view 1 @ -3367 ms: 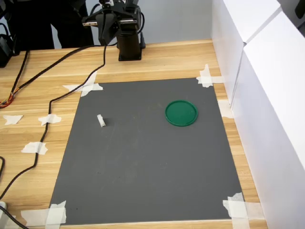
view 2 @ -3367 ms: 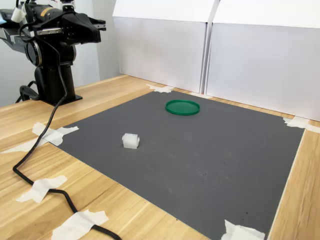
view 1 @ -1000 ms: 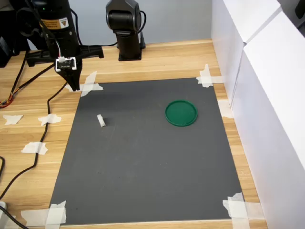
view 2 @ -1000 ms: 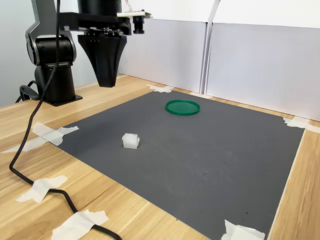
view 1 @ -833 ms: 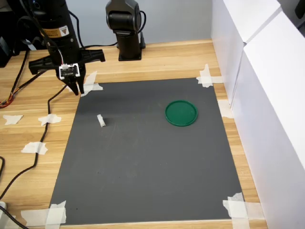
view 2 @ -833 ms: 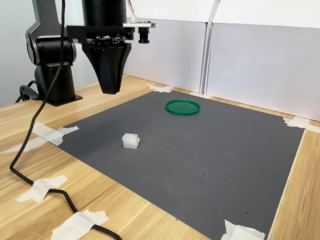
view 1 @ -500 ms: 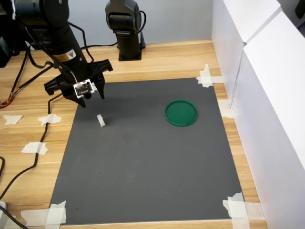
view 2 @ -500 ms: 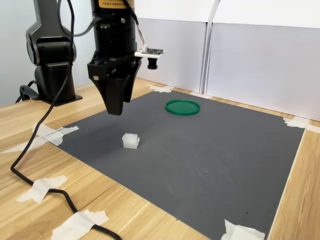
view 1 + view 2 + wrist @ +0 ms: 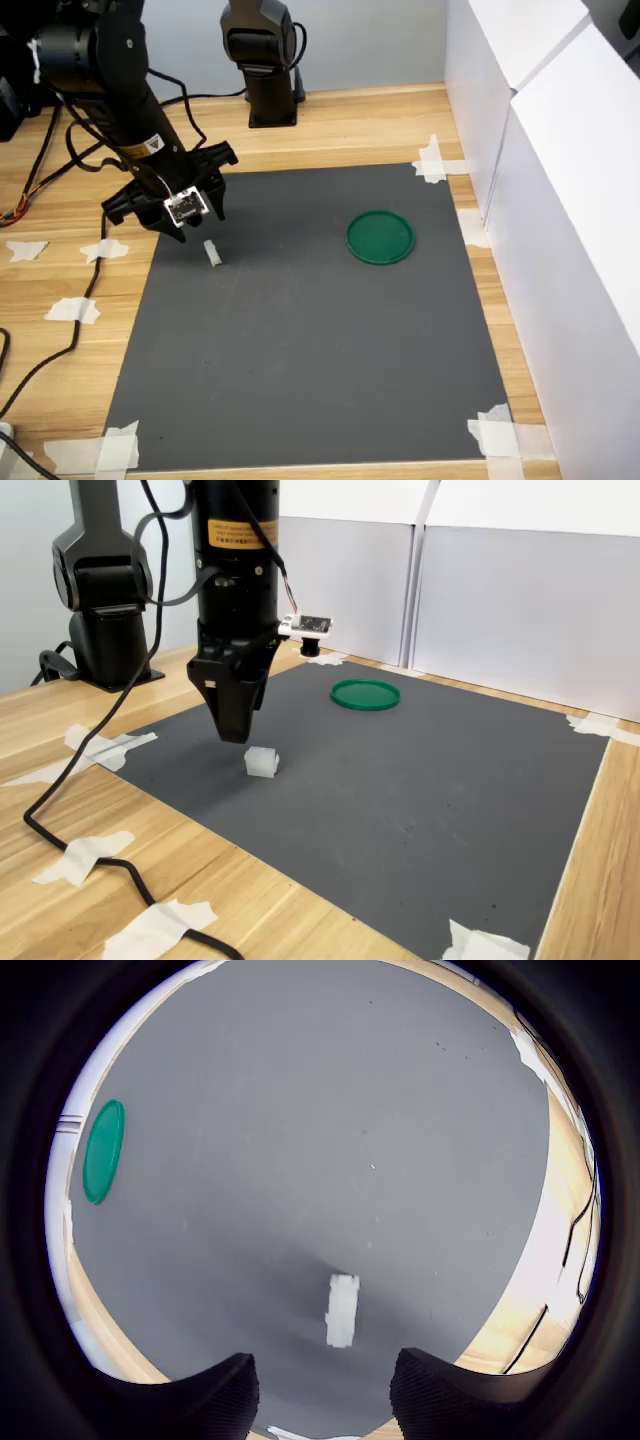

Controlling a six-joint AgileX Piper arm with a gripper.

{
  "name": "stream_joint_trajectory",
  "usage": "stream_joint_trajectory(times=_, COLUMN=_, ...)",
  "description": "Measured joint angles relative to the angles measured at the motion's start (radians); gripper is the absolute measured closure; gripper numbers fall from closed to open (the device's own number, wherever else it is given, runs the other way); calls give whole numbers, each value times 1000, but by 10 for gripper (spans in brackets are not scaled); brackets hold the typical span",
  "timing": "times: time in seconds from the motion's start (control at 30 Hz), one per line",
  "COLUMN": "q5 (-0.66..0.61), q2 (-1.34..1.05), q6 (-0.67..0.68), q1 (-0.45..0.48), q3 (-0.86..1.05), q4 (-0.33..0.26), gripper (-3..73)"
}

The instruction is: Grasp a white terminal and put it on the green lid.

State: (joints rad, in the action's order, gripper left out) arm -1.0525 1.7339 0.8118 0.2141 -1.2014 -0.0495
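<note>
While the pincer [image 9: 322, 1390] hangs spread, the white terminal's [image 9: 342, 1310] long axis runs toward its gap.

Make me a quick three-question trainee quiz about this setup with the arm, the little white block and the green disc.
1. True or false: the white terminal already lies on the green lid.
2. The gripper is: A) clamped on the terminal, B) above and beside it, not touching, C) over the lid.
3. What surface are terminal and lid resting on?

Key
1. False.
2. B.
3. The dark grey mat.
</note>
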Motion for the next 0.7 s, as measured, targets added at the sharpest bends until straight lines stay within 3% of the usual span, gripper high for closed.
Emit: stream_joint_trajectory(times=0.7, q5=49, q2=122, q6=78, q1=0, q3=-5, q4=-12, gripper=128)
